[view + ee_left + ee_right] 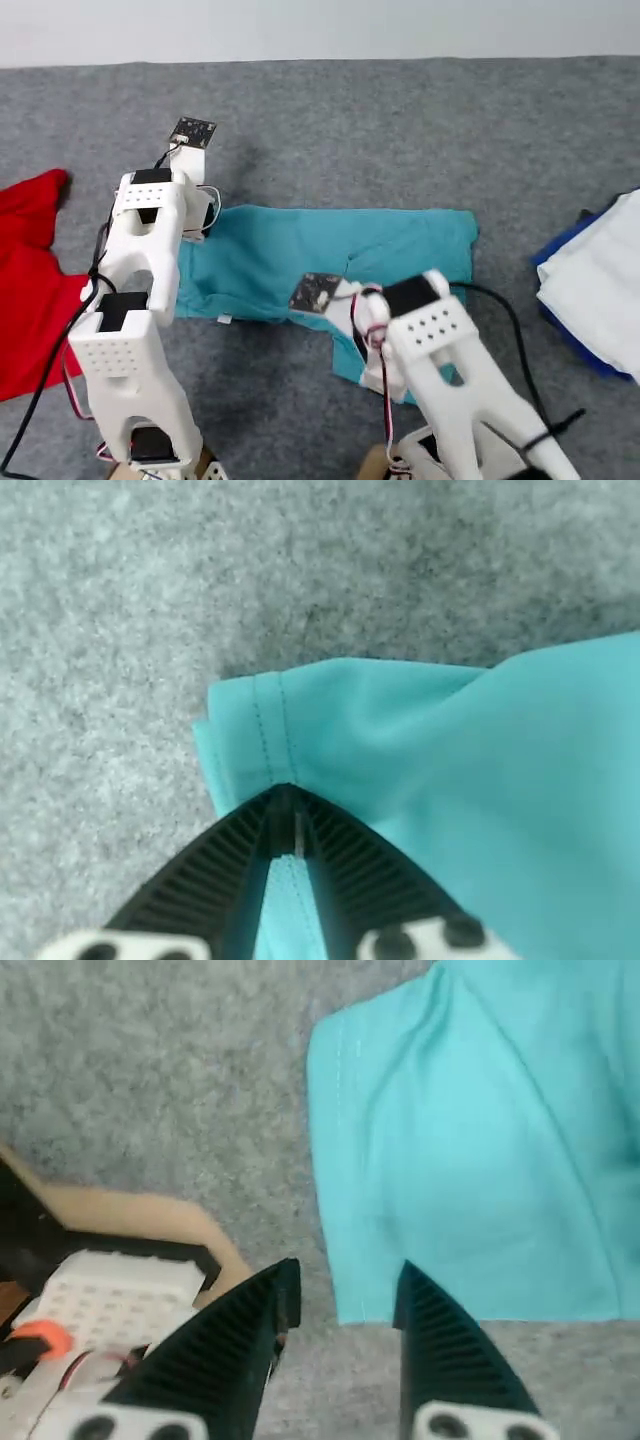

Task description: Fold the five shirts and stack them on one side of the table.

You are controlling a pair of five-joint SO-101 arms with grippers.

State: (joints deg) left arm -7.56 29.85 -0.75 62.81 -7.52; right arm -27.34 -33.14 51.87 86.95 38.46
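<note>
Left end effector (285,815) pinches teal shirt (450,780) hem, pointing down.

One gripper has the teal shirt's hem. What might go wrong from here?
The left gripper pinches only a hem corner of the teal shirt, so the cloth may slip out when pulled. The right gripper is open at another corner, gripping nothing; closing there might catch little cloth, and a one-sided pull would skew the fold.

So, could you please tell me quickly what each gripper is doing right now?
Left gripper: shut on the teal shirt hem.
Right gripper: open at the shirt's edge, holding nothing.
</note>
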